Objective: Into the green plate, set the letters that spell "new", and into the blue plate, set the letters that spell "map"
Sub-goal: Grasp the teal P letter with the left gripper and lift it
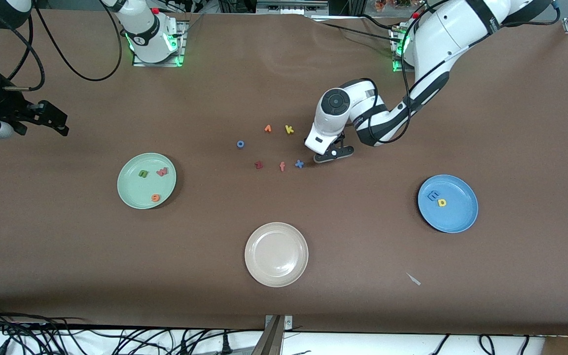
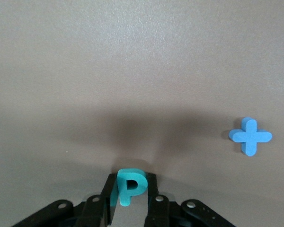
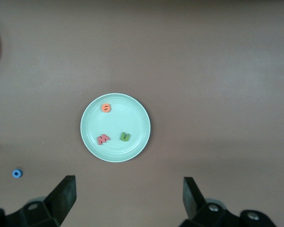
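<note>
My left gripper (image 1: 333, 154) is low at the table's middle, beside the blue x, and is shut on the teal p (image 2: 131, 187), which stands upright between its fingers (image 2: 154, 189). In the front view the hand hides the p. The green plate (image 1: 133, 190) holds the olive n (image 1: 143, 173), pinkish w (image 1: 162, 171) and orange e (image 1: 155, 197). The blue plate (image 1: 457, 215) holds the light blue m (image 1: 433, 196) and yellow a (image 1: 442, 202). My right gripper (image 1: 59, 123) waits open and holding nothing at the right arm's end, looking down on the green plate (image 3: 132, 113).
A beige plate (image 1: 276, 254) sits nearest the front camera. Loose letters lie mid-table: an orange pointed one (image 1: 267, 128), yellow k (image 1: 289, 129), blue o (image 1: 240, 144), dark red z (image 1: 258, 164), an orange-red f (image 1: 282, 166) and the blue x (image 1: 299, 163).
</note>
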`<control>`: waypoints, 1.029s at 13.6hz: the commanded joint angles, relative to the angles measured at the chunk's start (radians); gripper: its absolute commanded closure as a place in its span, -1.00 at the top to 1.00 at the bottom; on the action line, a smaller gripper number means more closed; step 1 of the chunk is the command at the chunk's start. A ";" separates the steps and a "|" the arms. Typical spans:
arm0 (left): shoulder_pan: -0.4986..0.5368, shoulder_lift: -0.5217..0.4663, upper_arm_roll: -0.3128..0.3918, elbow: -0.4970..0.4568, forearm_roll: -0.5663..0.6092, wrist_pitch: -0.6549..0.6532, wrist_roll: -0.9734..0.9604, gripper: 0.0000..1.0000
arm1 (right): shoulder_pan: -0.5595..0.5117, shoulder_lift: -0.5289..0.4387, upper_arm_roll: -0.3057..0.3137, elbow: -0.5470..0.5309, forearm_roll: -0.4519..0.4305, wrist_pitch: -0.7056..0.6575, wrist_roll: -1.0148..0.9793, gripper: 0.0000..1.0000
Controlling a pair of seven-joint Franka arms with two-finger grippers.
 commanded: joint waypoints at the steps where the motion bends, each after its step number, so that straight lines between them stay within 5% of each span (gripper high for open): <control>1: -0.031 0.022 0.034 0.020 0.055 0.011 -0.016 -0.90 | -0.007 0.012 0.004 0.018 0.051 -0.018 0.014 1.00; 7: -0.013 0.008 0.016 0.161 -0.023 -0.208 0.150 -1.00 | -0.007 0.003 -0.009 0.024 0.053 -0.070 -0.003 1.00; 11: 0.053 -0.004 0.016 0.357 -0.117 -0.532 0.524 -1.00 | 0.002 0.003 0.004 0.024 0.010 -0.079 -0.001 1.00; 14: 0.178 -0.026 0.016 0.368 -0.117 -0.565 0.777 -1.00 | 0.000 0.004 0.002 0.024 0.009 -0.077 -0.001 1.00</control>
